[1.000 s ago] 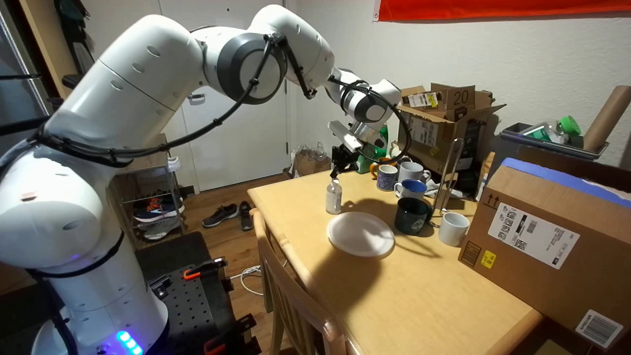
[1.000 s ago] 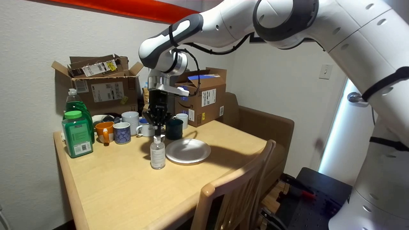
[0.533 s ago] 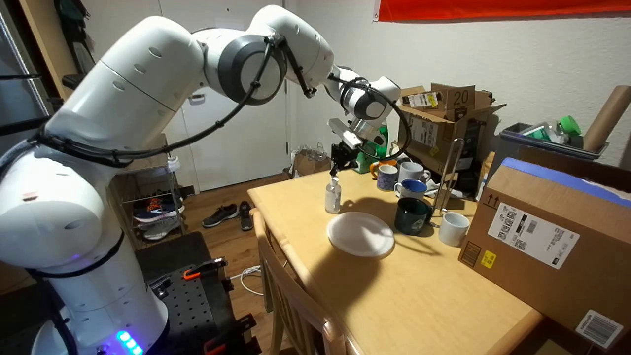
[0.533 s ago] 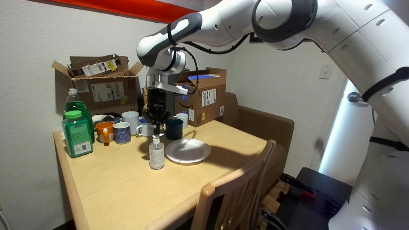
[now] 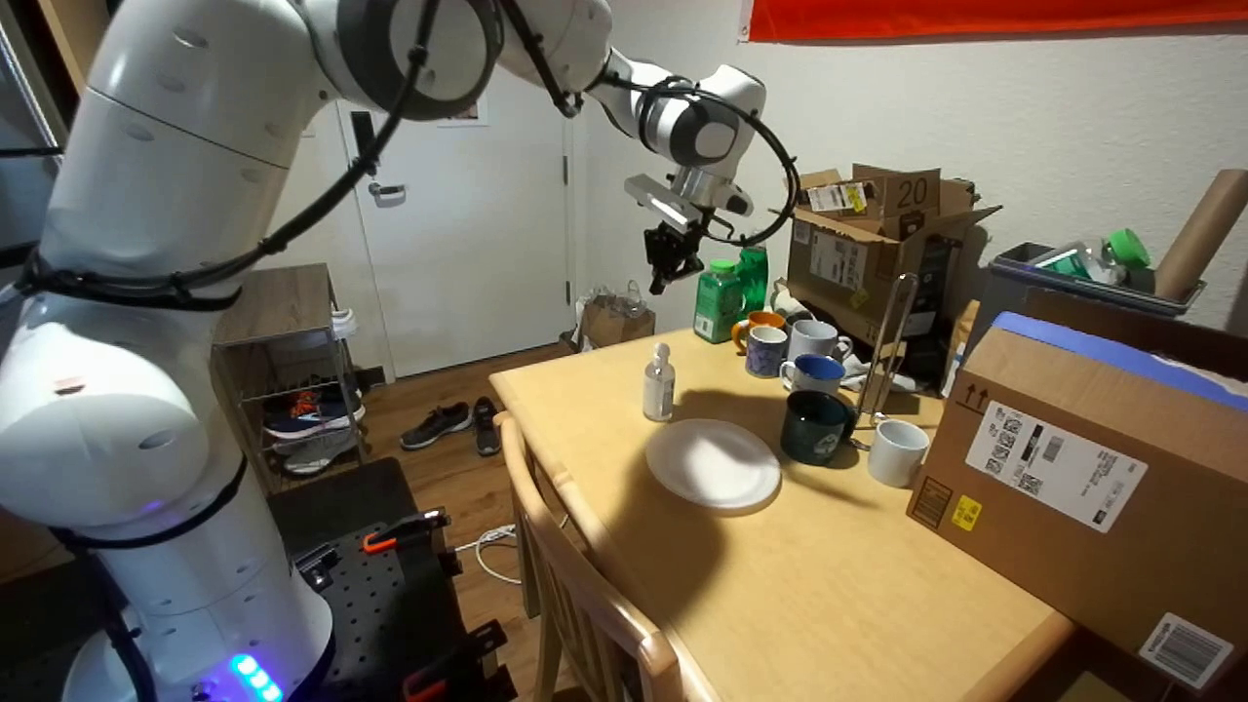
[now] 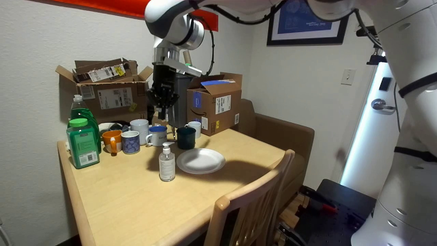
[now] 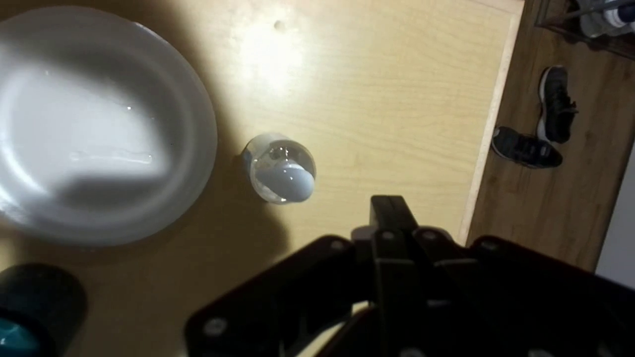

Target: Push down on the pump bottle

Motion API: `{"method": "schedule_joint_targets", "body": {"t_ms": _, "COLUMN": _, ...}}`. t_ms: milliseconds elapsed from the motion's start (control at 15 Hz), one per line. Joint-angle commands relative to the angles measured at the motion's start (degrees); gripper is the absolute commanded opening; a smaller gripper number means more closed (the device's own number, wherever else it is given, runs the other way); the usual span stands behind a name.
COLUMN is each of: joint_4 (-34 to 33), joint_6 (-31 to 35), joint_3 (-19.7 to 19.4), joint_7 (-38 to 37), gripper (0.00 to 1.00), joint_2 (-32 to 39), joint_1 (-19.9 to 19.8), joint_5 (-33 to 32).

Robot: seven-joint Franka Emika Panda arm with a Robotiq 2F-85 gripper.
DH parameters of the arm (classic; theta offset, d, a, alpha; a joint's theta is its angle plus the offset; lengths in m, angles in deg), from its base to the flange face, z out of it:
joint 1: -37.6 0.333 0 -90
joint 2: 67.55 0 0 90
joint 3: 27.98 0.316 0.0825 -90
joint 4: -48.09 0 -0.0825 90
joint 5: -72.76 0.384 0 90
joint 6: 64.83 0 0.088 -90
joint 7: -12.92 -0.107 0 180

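Observation:
The small clear-white pump bottle (image 5: pixel 659 392) stands upright on the table, beside the white plate (image 5: pixel 714 464). Its white pump top points up in both exterior views, and the bottle (image 6: pixel 167 168) carries a pale label. In the wrist view the bottle (image 7: pixel 281 169) is seen from above, left of the fingertips. My gripper (image 5: pixel 658 287) is in the air above the bottle, apart from it, with a clear gap to the pump top. The gripper (image 6: pixel 163 117) points down. In the wrist view the fingers of the gripper (image 7: pixel 388 199) are pressed together with nothing between them.
A dark mug (image 6: pixel 186 138) stands behind the plate. Several other mugs (image 6: pixel 130 142) and green bottles (image 6: pixel 82 143) stand toward the wall, with cardboard boxes (image 5: pixel 1082 487) around them. A wooden chair (image 6: pixel 252 201) stands at the table's edge.
My gripper was at the pump top and has risen well above it, leaving a gap. The pump bottle stays standing in almost the same place.

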Motion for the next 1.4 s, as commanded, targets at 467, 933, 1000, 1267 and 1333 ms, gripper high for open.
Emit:
{"method": "schedule_joint_targets", "body": {"t_ms": 467, "joint_4": 21.21, "joint_6": 7.74, "joint_3": -0.67, "joint_7": 0.71, "gripper": 0.28, "joint_2": -21.64, "joint_1": -0.91, "joint_5": 0.51}}
{"method": "schedule_joint_targets", "body": {"t_ms": 933, "joint_4": 18.89, "joint_6": 5.81, "joint_3": -0.75, "joint_7": -0.04, "gripper": 0.28, "joint_2": -19.94, "joint_1": -0.7, "joint_5": -0.13}}
{"method": "schedule_joint_targets", "body": {"t_ms": 1000, "joint_4": 18.96, "joint_6": 5.88, "joint_3": -0.75, "joint_7": -0.04, "gripper": 0.28, "joint_2": -19.94, "joint_1": -0.7, "joint_5": -0.13}}
{"method": "schedule_joint_targets", "body": {"t_ms": 1267, "joint_4": 19.01, "joint_6": 6.06, "joint_3": -0.75, "joint_7": -0.04, "gripper": 0.28, "joint_2": -19.94, "joint_1": -0.7, "joint_5": -0.13}}
{"method": "schedule_joint_targets", "body": {"t_ms": 1333, "joint_4": 19.01, "joint_6": 6.07, "joint_3": -0.75, "joint_7": -0.04, "gripper": 0.28, "joint_2": -19.94, "joint_1": -0.7, "joint_5": -0.13}}
